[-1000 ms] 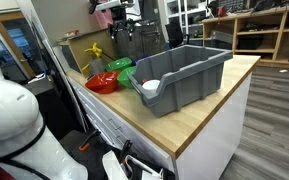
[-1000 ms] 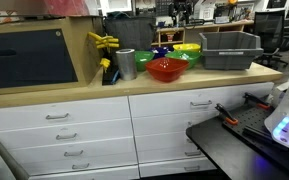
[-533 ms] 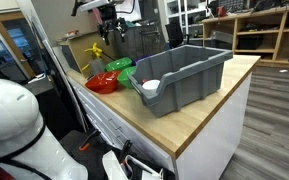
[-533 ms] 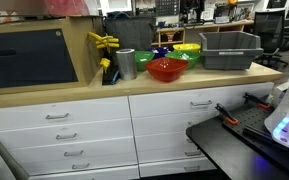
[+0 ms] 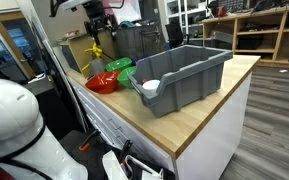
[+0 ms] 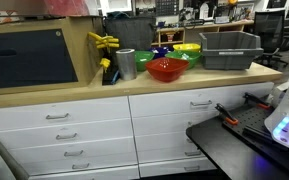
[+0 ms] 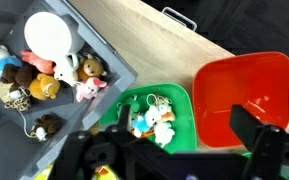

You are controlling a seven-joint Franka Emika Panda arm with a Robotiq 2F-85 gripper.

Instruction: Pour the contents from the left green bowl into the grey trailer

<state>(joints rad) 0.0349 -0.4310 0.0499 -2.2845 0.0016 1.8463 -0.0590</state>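
Note:
In the wrist view a bright green bowl (image 7: 154, 118) holding several small toy figures lies below my gripper (image 7: 179, 142), next to the empty red bowl (image 7: 242, 92). I cannot tell whether it is the left green bowl. My gripper is open and empty, high above the bowls, with its dark fingers wide apart. The grey trailer (image 7: 104, 78) at the upper left holds several small plush toys and a white bowl (image 7: 46, 36). In an exterior view my gripper (image 5: 96, 14) hangs high over the counter's far end, above the green bowls (image 5: 120, 66), with the grey trailer (image 5: 189, 75) to their right.
The red bowl (image 5: 101, 84) sits at the counter's edge beside the green bowls. In an exterior view a silver cup (image 6: 126, 64) and a yellow object (image 6: 104, 42) stand left of the red bowl (image 6: 166, 69), and the grey trailer (image 6: 230, 49) is at the right.
My arm has moved up and to the left in the exterior view, away from the trailer and towards the space over the bowls. Bowls and trailer have not moved.

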